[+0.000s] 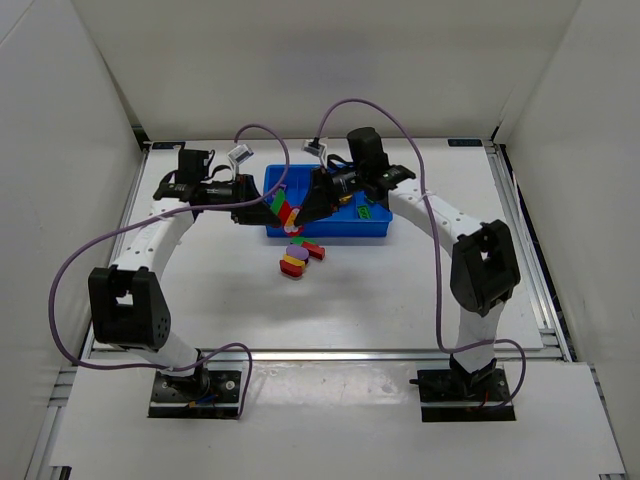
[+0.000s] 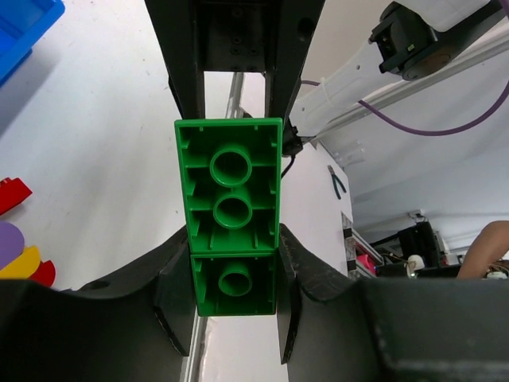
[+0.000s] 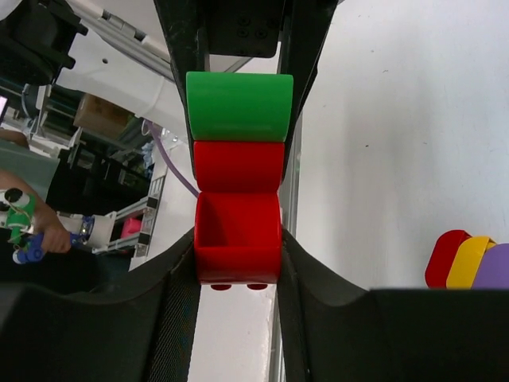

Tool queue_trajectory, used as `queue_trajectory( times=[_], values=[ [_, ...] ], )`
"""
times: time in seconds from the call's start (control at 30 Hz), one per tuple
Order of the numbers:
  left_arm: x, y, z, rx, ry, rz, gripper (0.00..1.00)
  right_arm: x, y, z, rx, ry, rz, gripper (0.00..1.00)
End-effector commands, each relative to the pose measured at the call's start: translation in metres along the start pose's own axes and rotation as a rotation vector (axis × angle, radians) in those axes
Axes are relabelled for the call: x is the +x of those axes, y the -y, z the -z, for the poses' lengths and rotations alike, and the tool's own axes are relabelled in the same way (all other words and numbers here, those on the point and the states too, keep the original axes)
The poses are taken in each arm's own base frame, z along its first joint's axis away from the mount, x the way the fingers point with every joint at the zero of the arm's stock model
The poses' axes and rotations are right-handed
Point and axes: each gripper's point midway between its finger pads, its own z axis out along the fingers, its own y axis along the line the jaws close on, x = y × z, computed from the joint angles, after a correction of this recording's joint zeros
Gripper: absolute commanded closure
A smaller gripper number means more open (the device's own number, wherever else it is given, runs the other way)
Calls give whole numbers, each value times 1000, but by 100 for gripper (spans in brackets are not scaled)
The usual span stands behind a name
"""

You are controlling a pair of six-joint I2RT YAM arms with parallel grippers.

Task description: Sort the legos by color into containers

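Progress: early, by my reading; green, yellow and purple pieces showed in the tray (image 1: 330, 236), most legos not yet sorted
Left claw (image 1: 272, 197): clamped on a green brick (image 2: 233, 215), held by the tray's left end
Right claw (image 1: 300, 212): closed round a red lego (image 3: 238, 231) with a green cap (image 3: 238, 106) stuck on its far end, just beside the left claw
Join: could not tell whether the two held pieces were linked
Pile (image 1: 296, 260): purple, yellow and red pieces lay bunched on the table just before the tray
Left to do: likely split the red from the green, drop each by colour, then break up the pile
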Motion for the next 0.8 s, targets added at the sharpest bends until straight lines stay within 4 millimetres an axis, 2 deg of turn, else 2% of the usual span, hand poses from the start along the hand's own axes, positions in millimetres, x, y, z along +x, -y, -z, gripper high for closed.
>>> queue_trajectory(
  times=[0.0,0.17,0.27,0.37,0.53,0.57,0.63,0.67,0.73,0.77],
  values=[
    [-4,13,3,5,7,-66,79,-10,-10,6,3,20,78,92],
    [-20,-6,28,-119,74,-103,82,10,-6,30,45,26,43,96],
    [-35,-16,50,-174,126,-104,82,18,4,47,86,37,33,96],
    [-45,-16,58,-203,145,-130,82,15,24,57,146,51,30,96],
    [-46,-14,59,-227,151,-127,82,-16,81,59,343,85,44,95],
    [-43,-15,59,-235,153,-123,82,-29,94,58,369,94,61,95],
    [-43,-23,62,-305,162,-120,81,-36,113,50,422,94,77,95],
    [-39,-28,63,-330,165,-98,81,-43,130,54,504,107,80,95],
    [-38,-31,66,-369,171,-98,81,-48,153,48,570,98,95,95],
    [-36,-33,66,-379,172,-87,81,-52,176,53,664,101,103,95]
  ],
)
